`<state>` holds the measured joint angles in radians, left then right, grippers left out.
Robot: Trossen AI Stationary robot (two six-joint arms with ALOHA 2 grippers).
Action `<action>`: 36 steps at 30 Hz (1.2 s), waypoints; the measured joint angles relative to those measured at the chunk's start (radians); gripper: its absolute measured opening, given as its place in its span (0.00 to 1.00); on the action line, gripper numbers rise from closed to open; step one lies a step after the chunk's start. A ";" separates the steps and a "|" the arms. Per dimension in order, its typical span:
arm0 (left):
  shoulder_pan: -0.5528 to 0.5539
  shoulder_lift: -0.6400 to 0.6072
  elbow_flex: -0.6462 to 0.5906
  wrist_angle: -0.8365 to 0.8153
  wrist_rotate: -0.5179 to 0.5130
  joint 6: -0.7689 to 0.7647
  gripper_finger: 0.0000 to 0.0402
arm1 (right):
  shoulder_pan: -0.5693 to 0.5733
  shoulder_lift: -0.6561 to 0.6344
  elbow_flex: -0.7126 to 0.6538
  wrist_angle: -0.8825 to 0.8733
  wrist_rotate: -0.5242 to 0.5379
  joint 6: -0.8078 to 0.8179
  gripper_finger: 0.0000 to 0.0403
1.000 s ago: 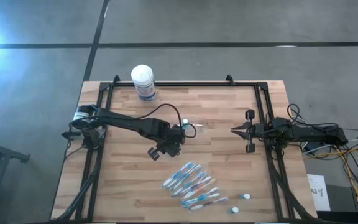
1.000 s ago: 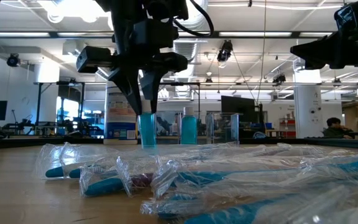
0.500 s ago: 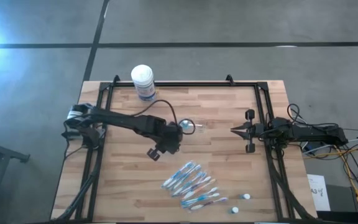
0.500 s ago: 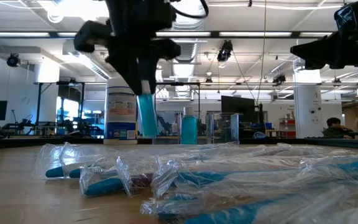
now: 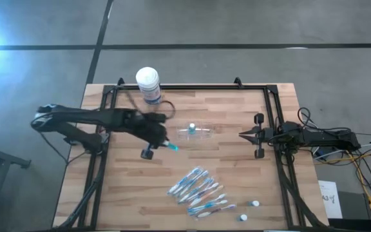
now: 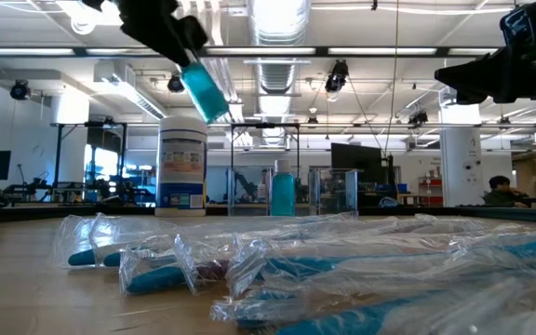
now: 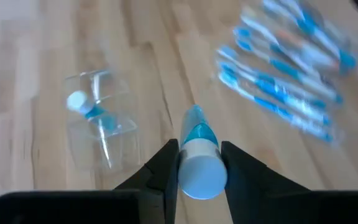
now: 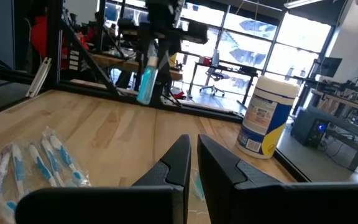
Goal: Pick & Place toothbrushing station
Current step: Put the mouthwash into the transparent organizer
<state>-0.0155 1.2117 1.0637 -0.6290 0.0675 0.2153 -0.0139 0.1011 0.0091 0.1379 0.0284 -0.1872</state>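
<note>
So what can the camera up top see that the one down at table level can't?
Only the high view shows the clear cup lying on its side with a tube in it and the two loose tubes near the table's front edge. Only the low view shows the room behind. Both show the toothbrushes, the canister, the shut right gripper, and the tube held by the left gripper.
</note>
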 joint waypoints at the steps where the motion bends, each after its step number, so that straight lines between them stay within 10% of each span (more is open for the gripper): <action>1: 0.005 -0.043 -0.048 0.046 0.000 -0.041 0.24 | 0.000 0.000 0.000 0.000 0.000 0.000 0.07; 17: 0.008 -0.419 -0.665 0.643 -0.039 -0.416 0.24 | 0.000 0.000 0.000 0.003 0.000 -0.003 0.07; 36: 0.008 -0.492 -0.875 0.849 -0.050 -0.420 0.24 | 0.000 0.000 0.000 0.002 0.000 0.002 0.07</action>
<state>-0.0078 0.7201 0.1883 0.2200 0.0174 -0.2043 -0.0135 0.1009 0.0093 0.1402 0.0288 -0.1853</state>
